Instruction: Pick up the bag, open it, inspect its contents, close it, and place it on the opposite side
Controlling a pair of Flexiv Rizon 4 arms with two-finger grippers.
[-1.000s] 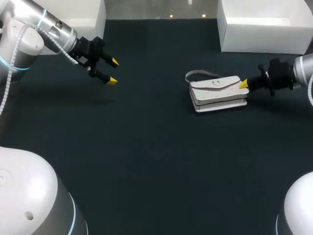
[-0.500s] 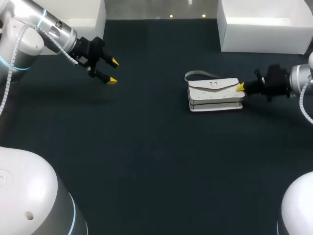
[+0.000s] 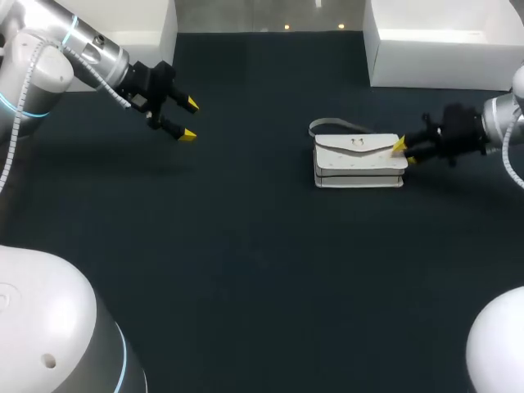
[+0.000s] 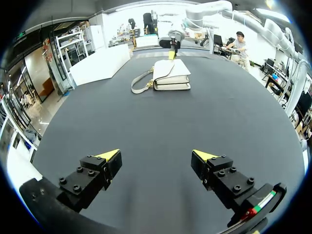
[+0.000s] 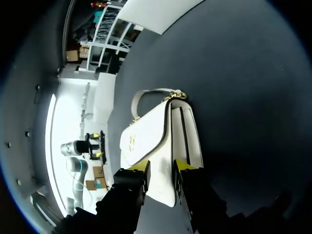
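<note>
A white handbag (image 3: 360, 160) with a grey strap (image 3: 332, 125) lies flat on the dark table, right of centre. My right gripper (image 3: 404, 152) is at its right end. In the right wrist view the fingers stand slightly apart, open, with the bag's (image 5: 151, 141) flap edge between the yellow tips (image 5: 163, 166). My left gripper (image 3: 189, 119) hovers wide open over the far left of the table, holding nothing. From the left wrist view the bag (image 4: 170, 75) lies far ahead of the open fingers (image 4: 156, 156).
A white box (image 3: 442, 53) stands at the back right, close behind the bag. Another white box (image 3: 139, 24) sits at the back left, behind my left arm. The dark tabletop (image 3: 262, 270) spreads out in front.
The right gripper's fingers have spread apart at the bag's end. The bag has shifted slightly left and settled level. The left arm has not moved.
</note>
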